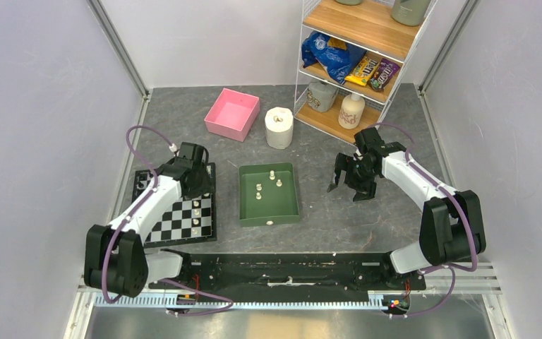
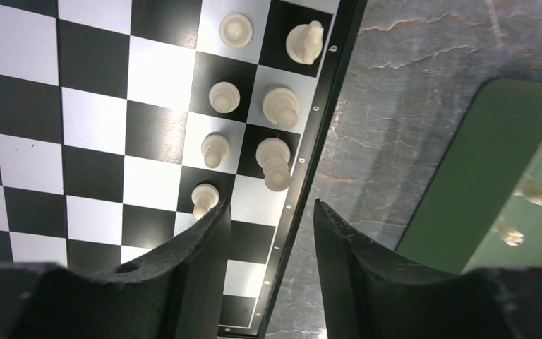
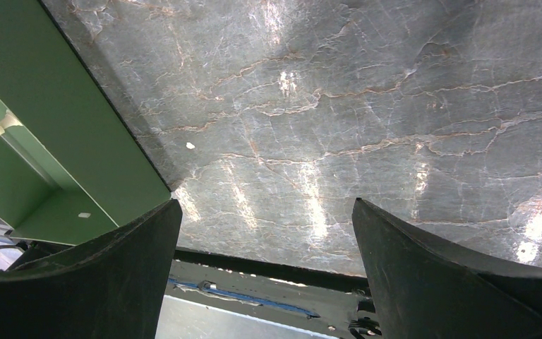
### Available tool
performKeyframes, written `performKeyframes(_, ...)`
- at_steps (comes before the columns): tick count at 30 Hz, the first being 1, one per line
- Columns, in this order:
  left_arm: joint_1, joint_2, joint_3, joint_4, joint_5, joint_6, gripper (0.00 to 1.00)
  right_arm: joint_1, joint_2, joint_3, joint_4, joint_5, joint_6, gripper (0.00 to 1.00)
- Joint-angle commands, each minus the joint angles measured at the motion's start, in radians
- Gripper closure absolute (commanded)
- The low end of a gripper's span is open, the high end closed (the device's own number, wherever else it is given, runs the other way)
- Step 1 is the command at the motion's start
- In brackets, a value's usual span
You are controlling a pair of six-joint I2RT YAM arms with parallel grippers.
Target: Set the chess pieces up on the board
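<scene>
A: Where are the chess pieces (image 2: 280,107) sitting?
B: At least ten are standing in two rows along the edge of the board (image 2: 92,120) nearest the green tray (image 1: 286,205); a few more are sitting inside that tray.
A: What is the left end effector (image 2: 272,212) doing?
B: Hovering over that board edge, jaws parted, gripping nothing.
A: And the right end effector (image 3: 265,205)?
B: Hanging over the grey worktop (image 3: 367,106) beside the tray, jaws spread wide, carrying nothing.

Your left arm (image 1: 145,205) and right arm (image 1: 413,173) share white links, black joints and bases, a looping purple cable (image 1: 128,141) each, and curved matte-black fingers (image 2: 197,268), apparently smooth, though shadow hides detail.
</scene>
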Motion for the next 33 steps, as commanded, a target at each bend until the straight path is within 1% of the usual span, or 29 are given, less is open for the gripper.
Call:
performKeyframes(1, 0.005, -0.109, 0.077, -0.007, 0.026, 0.025, 0.44, -0.004, 0.001, -0.001, 0.016, -0.001, -0.011, 0.01)
performKeyframes(4, 0.004, -0.147, 0.114, 0.015, 0.092, 0.022, 0.42, -0.004, -0.001, -0.001, 0.016, -0.002, -0.011, 0.01)
performKeyframes(6, -0.004, -0.144, 0.132, 0.046, 0.148, 0.021, 0.42, -0.004, -0.002, -0.001, 0.015, -0.001, -0.008, 0.01)
performKeyframes(8, -0.030, -0.120, 0.148, 0.081, 0.171, 0.010, 0.42, -0.004, -0.002, 0.003, 0.016, -0.002, -0.006, 0.01)
performKeyframes(11, -0.121, -0.041, 0.200, 0.113, 0.155, -0.009, 0.42, -0.004, -0.004, 0.013, 0.012, -0.006, -0.007, 0.01)
performKeyframes(15, -0.299, 0.092, 0.291, 0.157, 0.108, -0.051, 0.42, -0.004, -0.011, 0.018, 0.002, 0.002, -0.011, 0.01)
performKeyframes(17, -0.370, 0.170, 0.339, 0.180, 0.098, -0.074, 0.41, -0.003, -0.012, 0.017, 0.002, 0.003, -0.009, 0.01)
performKeyframes(20, -0.438, 0.302, 0.412, 0.193, 0.074, -0.083, 0.41, -0.004, -0.015, 0.017, 0.001, -0.002, -0.006, 0.01)
performKeyframes(22, -0.456, 0.375, 0.452, 0.192, 0.065, -0.086, 0.41, -0.005, -0.018, 0.018, -0.001, -0.001, -0.007, 0.01)
performKeyframes(25, -0.465, 0.442, 0.487, 0.206, 0.050, -0.096, 0.41, -0.003, -0.021, 0.020, -0.008, 0.006, -0.013, 0.01)
performKeyframes(33, -0.470, 0.522, 0.535, 0.202, -0.013, -0.084, 0.42, -0.004, -0.015, 0.017, -0.009, 0.013, -0.017, 0.01)
